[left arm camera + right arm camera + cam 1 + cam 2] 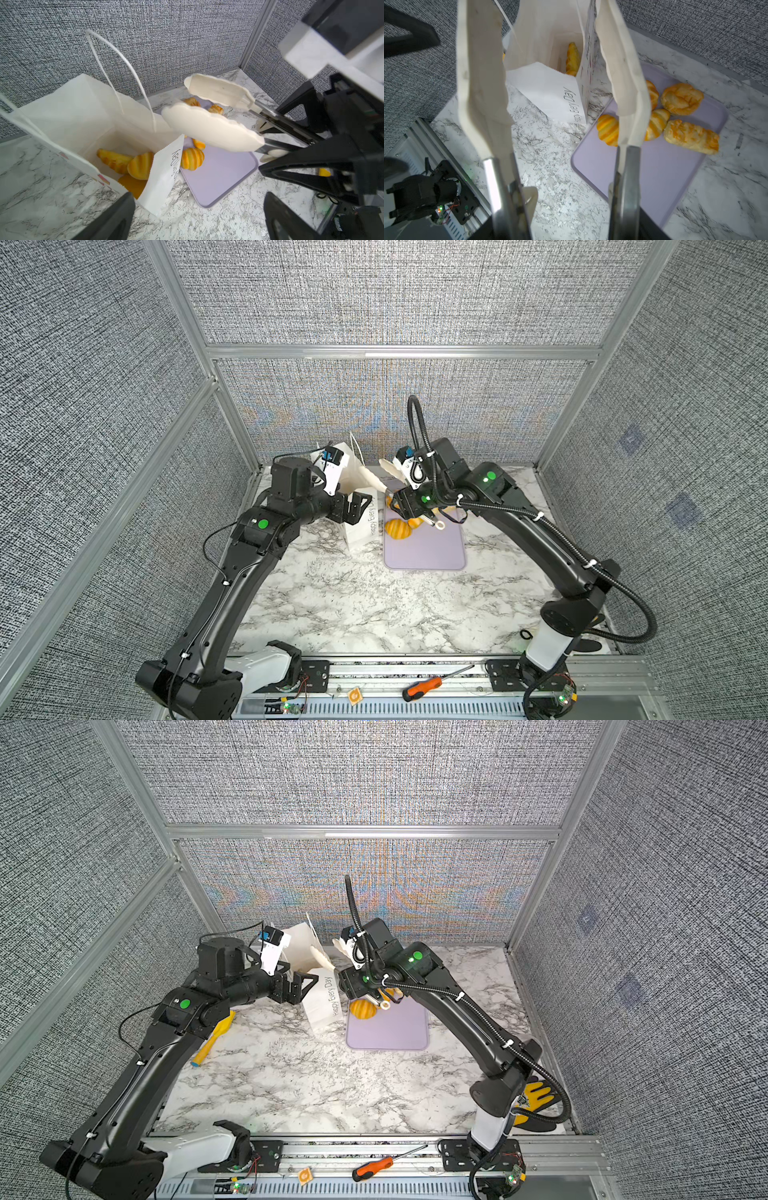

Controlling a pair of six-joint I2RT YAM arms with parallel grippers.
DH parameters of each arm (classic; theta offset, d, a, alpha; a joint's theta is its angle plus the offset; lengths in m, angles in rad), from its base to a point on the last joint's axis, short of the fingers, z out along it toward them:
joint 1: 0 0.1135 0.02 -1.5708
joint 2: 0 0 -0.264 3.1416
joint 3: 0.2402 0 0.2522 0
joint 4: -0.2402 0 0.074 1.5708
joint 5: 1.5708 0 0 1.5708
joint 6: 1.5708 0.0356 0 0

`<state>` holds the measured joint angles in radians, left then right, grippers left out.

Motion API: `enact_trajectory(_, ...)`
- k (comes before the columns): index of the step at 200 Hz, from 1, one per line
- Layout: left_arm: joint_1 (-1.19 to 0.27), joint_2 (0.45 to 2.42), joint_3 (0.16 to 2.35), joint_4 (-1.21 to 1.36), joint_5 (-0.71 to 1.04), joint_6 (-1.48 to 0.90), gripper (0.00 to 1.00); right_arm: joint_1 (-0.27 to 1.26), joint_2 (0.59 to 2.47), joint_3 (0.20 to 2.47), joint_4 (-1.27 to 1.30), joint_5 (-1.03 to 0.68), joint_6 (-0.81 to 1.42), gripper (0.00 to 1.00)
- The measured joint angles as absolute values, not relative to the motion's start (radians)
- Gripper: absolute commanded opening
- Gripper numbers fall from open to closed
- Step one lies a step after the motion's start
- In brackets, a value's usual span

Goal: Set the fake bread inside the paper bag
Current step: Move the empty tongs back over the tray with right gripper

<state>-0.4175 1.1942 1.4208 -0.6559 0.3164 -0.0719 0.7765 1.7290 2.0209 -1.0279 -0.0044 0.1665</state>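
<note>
The white paper bag (pixel 368 526) (pixel 324 1002) stands open left of the tray, with three pieces of fake bread (pixel 140 166) inside it. Several more pieces of bread (pixel 682 98) lie on the tray, among them a striped roll (pixel 398 529) (pixel 363 1009). My right gripper (pixel 409 506) (pixel 566 218) is shut on metal tongs (pixel 209 126) with white tips. The tips are spread apart and empty, above the bag's rim on its tray side. My left gripper (pixel 357 508) (pixel 197 224) is open beside the bag's front, holding nothing.
The lilac tray (pixel 432 551) lies right of the bag. A yellow toy shovel (pixel 212 1038) sits under the left arm. A yellow-and-black glove (pixel 536 1098) lies by the right arm's base. An orange screwdriver (pixel 428 686) rests on the front rail. Grey walls close in behind.
</note>
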Motion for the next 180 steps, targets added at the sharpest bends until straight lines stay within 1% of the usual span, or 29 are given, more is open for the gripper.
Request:
enact_trajectory(53,-0.487,1.188,1.402,-0.634,0.313,-0.087,0.98,0.746,1.57,1.727,-1.011,0.046,0.097,0.69)
enact_trajectory(96,-0.526,1.191,1.377,-0.622,0.306,-0.114,0.98,0.698,1.518,1.549,-0.991,0.062,0.035,0.69)
enact_trajectory(139,-0.55,1.201,1.343,-0.613,0.306,-0.139,0.98,0.655,1.56,1.455,-0.981,0.064,-0.004,0.69)
enact_trajectory(180,-0.554,1.207,1.292,-0.589,0.306,-0.159,0.98,0.643,1.681,1.484,-0.982,0.097,-0.019,0.69)
